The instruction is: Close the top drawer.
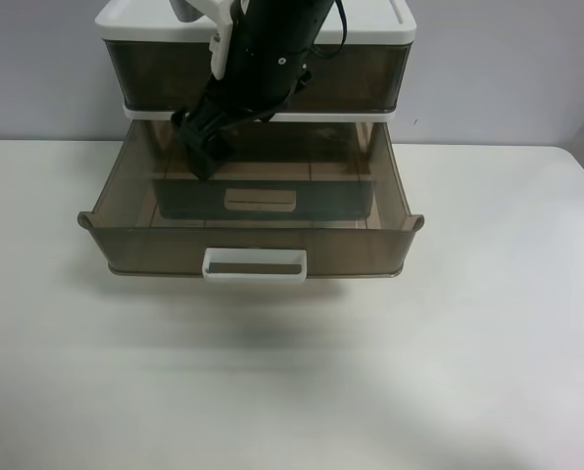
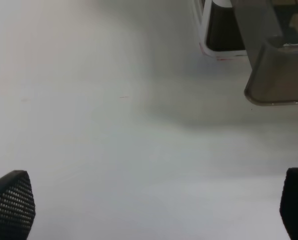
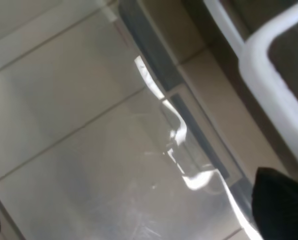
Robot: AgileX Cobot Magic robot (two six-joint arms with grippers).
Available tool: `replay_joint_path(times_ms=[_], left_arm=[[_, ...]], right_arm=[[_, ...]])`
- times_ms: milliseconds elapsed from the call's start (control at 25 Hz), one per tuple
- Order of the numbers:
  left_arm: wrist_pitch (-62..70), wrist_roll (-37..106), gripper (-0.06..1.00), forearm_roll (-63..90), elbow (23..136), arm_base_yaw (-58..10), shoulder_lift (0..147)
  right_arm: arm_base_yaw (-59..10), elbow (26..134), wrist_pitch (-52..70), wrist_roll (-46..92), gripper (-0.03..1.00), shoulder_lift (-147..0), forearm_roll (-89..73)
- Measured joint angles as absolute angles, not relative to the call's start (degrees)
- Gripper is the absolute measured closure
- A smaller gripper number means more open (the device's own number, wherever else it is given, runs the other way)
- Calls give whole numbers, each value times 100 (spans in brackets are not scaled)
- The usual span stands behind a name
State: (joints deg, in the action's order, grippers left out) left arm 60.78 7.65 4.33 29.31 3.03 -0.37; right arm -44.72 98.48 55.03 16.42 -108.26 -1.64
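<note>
On the white counter [image 1: 488,372] sat one little storage cabinet [image 1: 370,20] with a white lid. Its top drawer [image 1: 351,250] was pulled way out toward the high camera, all smoky brown see-through plastic.

Handle count was three that I could see. One was the white loop handle [image 1: 255,264] on the pulled-out front. A second handle [image 1: 260,200] showed dimly through the drawer's floor. Above the open drawer sat one closed brown section [image 1: 370,73] with the third handle.

Only one arm [image 1: 263,49] showed from up high. It was black and reached down from over the cabinet, with its tip inside the open drawer near the back. The right wrist view was glossy brown plastic up close, so that was the right end effector [image 3: 136,207]. Its two fingertips [image 3: 281,200] sat at opposite edges of the shot, spread wide and gripping nothing. I couldn't tell if it touched the drawer.

Meanwhile the left end effector [image 2: 154,210] hung over bare counter near the drawer's corner, also spread wide with nothing in it.
</note>
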Motion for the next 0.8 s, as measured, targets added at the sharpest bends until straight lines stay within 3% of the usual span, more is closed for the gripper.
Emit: replay_joint_path(times_ms=[280,800], left_arm=[[6078,765,-5,433,2931,303,-37],[6078,765,-5,433,2931,303,-37]], right_arm=[[-4472,9886,5814,1901,-3,-10315,-317],[-4592,9550,6936,1203,-3,-7595,111]])
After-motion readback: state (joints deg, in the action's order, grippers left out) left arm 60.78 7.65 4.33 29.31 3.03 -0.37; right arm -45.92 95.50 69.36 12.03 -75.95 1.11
